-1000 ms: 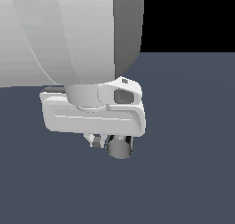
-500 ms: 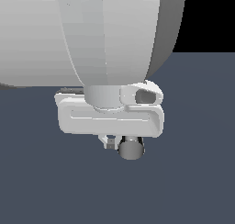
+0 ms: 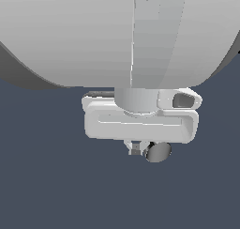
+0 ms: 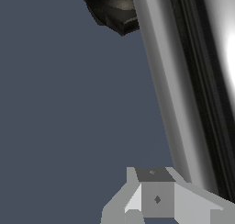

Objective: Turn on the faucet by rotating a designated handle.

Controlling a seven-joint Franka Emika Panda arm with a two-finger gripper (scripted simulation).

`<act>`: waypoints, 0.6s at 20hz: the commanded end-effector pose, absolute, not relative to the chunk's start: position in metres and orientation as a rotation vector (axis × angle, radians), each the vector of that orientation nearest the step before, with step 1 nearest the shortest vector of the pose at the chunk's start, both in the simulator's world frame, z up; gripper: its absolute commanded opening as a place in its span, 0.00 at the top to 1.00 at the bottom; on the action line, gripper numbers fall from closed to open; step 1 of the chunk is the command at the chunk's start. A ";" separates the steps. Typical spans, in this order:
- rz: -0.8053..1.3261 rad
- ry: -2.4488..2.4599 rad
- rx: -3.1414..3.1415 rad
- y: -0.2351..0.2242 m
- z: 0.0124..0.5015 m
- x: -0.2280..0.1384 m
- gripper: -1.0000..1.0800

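I see the shiny chrome cylindrical handle [image 4: 167, 81] running just beside my white claw [image 4: 156, 198], its round end [image 3: 158, 151] poking from beneath the hand, though I cannot tell whether the claw is closed.

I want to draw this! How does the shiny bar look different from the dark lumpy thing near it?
In the wrist view, the handle is a long, straight, smooth silver bar, while the faucet's black base is a dark bumpy lump. The handle runs nearly the whole height of the picture; only a corner of the base shows. The handle is pale, the base nearly black. Both have glossy highlights.
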State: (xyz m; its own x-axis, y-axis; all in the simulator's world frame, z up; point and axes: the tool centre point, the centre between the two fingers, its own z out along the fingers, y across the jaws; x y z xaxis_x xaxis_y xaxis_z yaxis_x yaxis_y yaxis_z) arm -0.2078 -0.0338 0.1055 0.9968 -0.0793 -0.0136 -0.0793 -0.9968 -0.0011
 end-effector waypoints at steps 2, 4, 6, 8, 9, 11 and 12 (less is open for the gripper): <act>0.000 0.148 -3.137 -0.057 0.106 -0.199 1.00; 0.000 0.148 -3.137 -0.066 0.106 -0.200 1.00; 0.000 0.148 -3.137 -0.075 0.106 -0.200 1.00; 0.000 0.148 -3.137 -0.084 0.106 -0.200 1.00; 0.000 0.148 -3.138 -0.089 0.106 -0.200 1.00; 0.000 0.148 -3.138 -0.098 0.106 -0.200 1.00; 0.000 0.148 -3.138 -0.102 0.106 -0.200 1.00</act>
State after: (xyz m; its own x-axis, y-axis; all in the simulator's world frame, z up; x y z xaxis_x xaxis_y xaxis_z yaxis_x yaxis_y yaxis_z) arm -0.2028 -0.0897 0.1054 0.9966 -0.0821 -0.0069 -0.0821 -0.9966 -0.0018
